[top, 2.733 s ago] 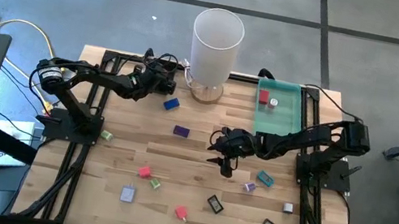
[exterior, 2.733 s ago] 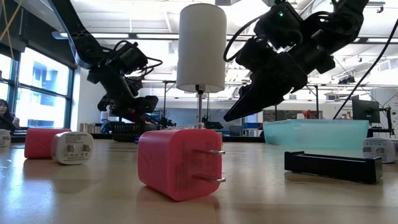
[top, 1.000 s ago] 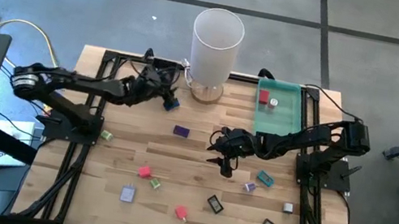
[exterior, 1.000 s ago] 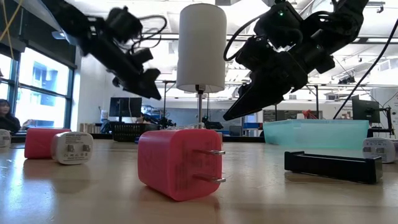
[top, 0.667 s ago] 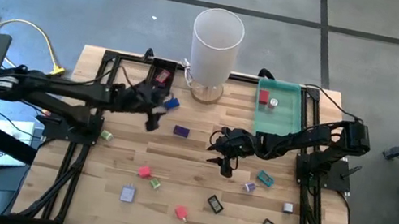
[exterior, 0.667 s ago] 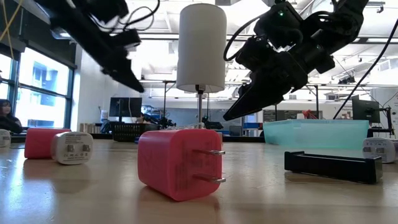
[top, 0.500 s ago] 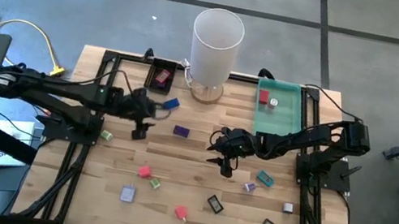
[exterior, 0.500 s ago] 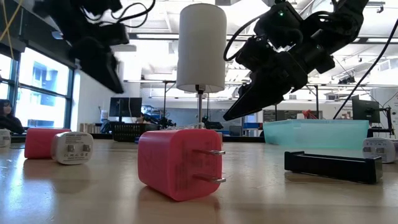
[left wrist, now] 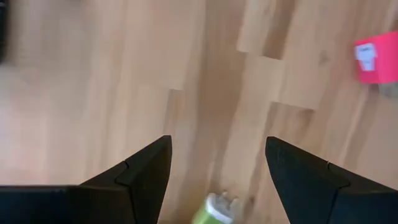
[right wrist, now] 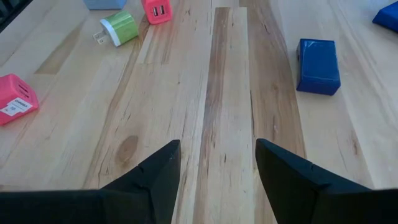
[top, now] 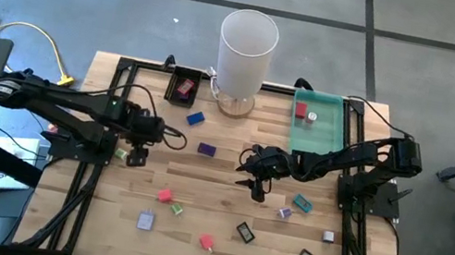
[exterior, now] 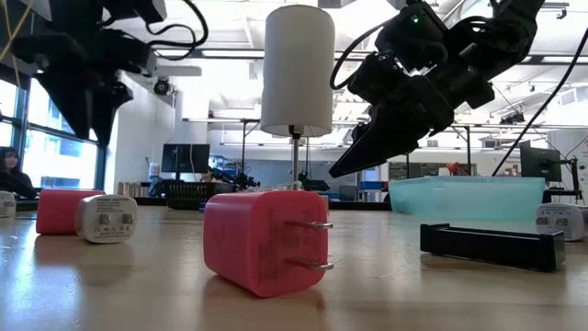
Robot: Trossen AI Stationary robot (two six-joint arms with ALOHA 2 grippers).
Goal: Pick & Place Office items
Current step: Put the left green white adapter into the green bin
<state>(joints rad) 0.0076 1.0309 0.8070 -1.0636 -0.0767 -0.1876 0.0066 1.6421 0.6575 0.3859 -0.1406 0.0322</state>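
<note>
At the table's left edge the left gripper (top: 138, 142) hangs above the wood with its fingers (left wrist: 147, 177) spread apart and nothing between them; a green charger plug (left wrist: 213, 211) lies just below them on the boards, seen from above as a small green piece (top: 120, 155) beside the gripper. A pink charger block (top: 164, 195) sits nearer the front, with a green-and-white plug (top: 176, 209) just beside it and a pale grey-blue block (top: 145, 220) farther forward. At the back, a small black tray (top: 184, 86) holds a red piece (top: 185, 88); a blue block (top: 195, 118) lies on the table near it, and a purple block (top: 206, 150) rests toward the middle. The tall white cylinder (top: 245, 52) stands at the back centre. A red wall plug (exterior: 263, 241) lies on its side close to the low camera, prongs pointing right. The right gripper (top: 256, 184) hovers over the table's middle, its fingers (right wrist: 152, 180) parted and empty, clear of the wood. To its right lie a teal block (top: 301, 203), a small purple piece (top: 285, 213), two black clips (top: 245, 232) near the front edge, and a grey piece (top: 328, 236). The translucent green tray (top: 331, 136) at the back right holds a red block and a white piece (top: 307, 113).
</note>
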